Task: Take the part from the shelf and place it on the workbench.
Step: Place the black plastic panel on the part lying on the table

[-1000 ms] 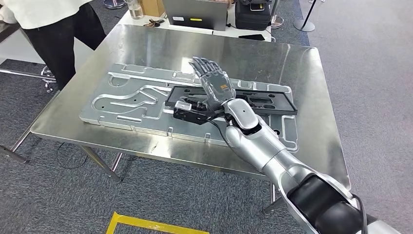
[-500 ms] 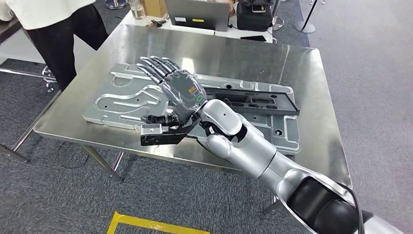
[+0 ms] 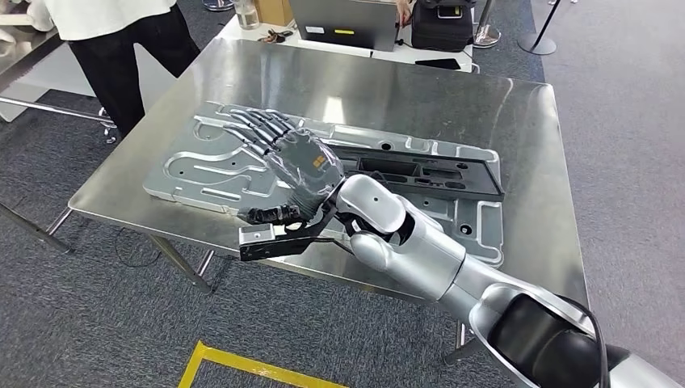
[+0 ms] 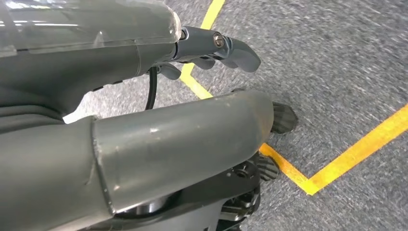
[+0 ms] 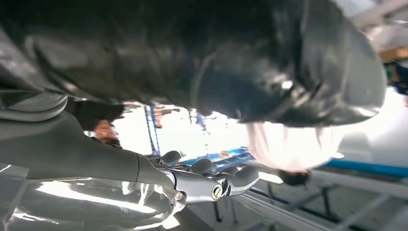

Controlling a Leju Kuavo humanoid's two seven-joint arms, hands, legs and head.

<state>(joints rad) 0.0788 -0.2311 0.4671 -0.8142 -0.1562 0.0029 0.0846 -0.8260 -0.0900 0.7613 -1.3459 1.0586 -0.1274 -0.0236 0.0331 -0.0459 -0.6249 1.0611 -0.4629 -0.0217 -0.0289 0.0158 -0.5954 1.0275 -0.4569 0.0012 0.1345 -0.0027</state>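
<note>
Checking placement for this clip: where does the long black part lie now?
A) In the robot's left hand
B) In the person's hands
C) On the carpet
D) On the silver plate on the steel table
D: the long black part lies flat on the silver plate atop the steel table.

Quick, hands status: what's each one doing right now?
Right hand: open, fingers spread above the metal plate, holding nothing.
Left hand: hanging over the floor; open.
</note>
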